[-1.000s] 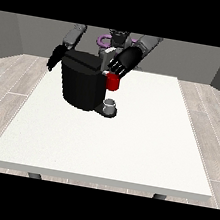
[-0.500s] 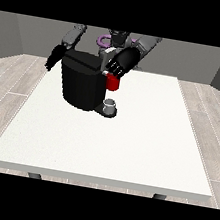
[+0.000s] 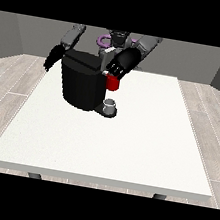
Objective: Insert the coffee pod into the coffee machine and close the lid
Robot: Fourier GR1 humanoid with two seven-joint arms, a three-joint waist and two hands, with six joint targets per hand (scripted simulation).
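**Colleague:** Where have you got the arms right now?

**Me:** The hand at the view's right (image 3: 121, 66) is over the top front of the coffee machine (image 3: 81, 84), just above a red thing at the machine (image 3: 113, 83). I read that as working at the pod slot or the lid, since that is where the task ends. Its fingers point down towards the red thing, but I cannot tell whether they are curled round anything or merely resting there.

**Colleague:** And the other one?

**Me:** The hand at the view's left (image 3: 53, 59) hangs beside the machine's far corner, apart from its body as far as I can make out. My guess is that it is parked there to keep out of the way, or to steady the machine if it slides. Its fingers are too small for me to say whether they are apart or together.

**Colleague:** Where is the pod?

**Me:** I cannot pick it out for certain. There is a small grey thing (image 3: 110, 105) on the machine's base under the spout, but it could just as well be a cup, so I won't call it the pod.

**Colleague:** So how far along are you?

**Me:** Late, I'd judge: the white table (image 3: 126, 145) shows no pod lying loose, and the active hand is at the lid area.
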